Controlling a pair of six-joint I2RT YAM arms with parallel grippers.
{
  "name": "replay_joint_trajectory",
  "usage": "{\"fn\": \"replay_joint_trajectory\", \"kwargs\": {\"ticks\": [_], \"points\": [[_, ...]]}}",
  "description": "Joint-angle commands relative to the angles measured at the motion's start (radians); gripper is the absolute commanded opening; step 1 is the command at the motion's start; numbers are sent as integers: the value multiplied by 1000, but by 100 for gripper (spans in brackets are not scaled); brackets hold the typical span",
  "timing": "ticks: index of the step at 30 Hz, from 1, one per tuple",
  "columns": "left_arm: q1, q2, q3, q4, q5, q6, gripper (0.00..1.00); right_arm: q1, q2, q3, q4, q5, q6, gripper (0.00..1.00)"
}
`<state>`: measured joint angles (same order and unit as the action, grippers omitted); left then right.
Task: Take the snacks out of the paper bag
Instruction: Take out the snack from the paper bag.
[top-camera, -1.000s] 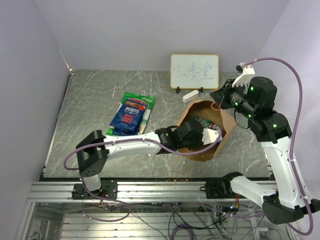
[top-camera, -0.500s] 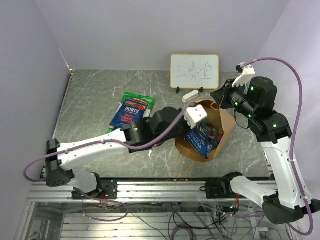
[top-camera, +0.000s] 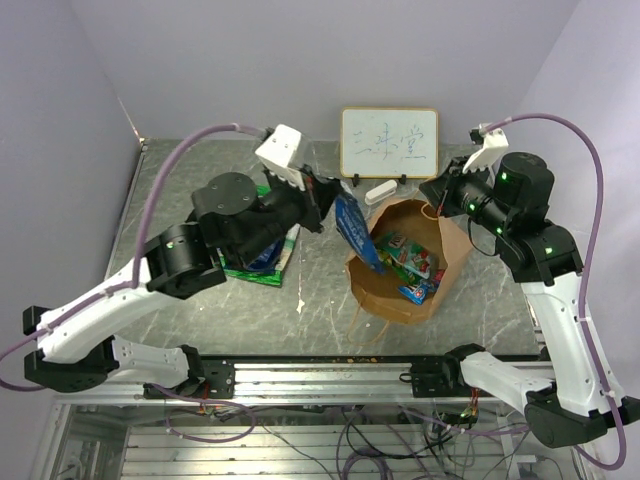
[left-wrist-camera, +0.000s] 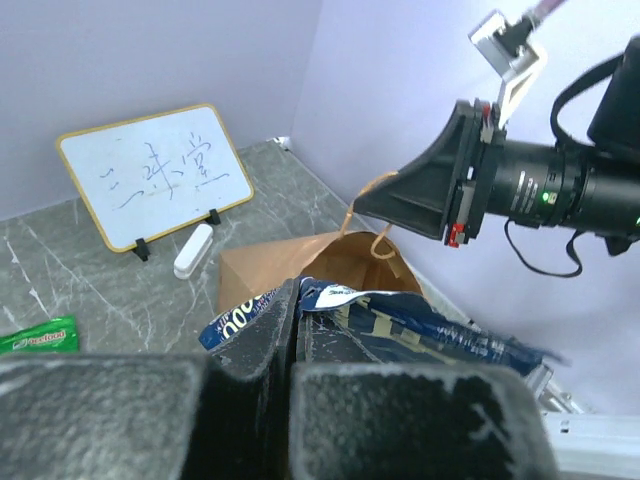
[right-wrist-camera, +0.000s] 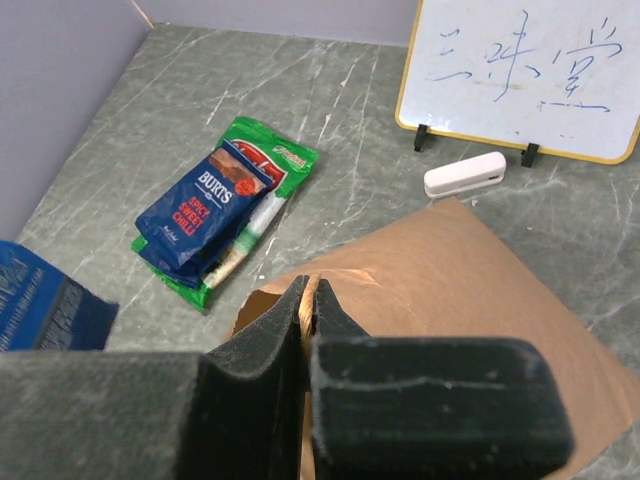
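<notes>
Light and slick, I'd say: left claw (left-wrist-camera: 296, 300) pinches the blue packet (top-camera: 357, 232) by its top seam; right claw (right-wrist-camera: 308, 295) nips the bag (top-camera: 383, 300) handle.

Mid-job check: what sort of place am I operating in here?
Probably a lab robot test cell, not a kitchen: plain lilac walls boxing in a grey marbled tabletop, aluminium mounting rail with loose cables, small framed whiteboard.

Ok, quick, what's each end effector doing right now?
Left end effector: closed, holding a blue snack packet.
Right end effector: closed on the cord handle of the paper bag.
</notes>
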<state>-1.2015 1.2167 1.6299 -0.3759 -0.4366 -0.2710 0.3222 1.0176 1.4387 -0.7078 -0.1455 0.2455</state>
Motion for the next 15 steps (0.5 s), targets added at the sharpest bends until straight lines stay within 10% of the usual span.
{"fn": "replay_joint_trajectory", "kwargs": {"ticks": [1, 15], "points": [[24, -42, 34, -51, -71, -97, 7, 2, 9, 37, 20, -3, -19, 0], [316, 6, 136, -262, 56, -201, 7, 3, 54, 77, -88, -5, -28, 0]]}}
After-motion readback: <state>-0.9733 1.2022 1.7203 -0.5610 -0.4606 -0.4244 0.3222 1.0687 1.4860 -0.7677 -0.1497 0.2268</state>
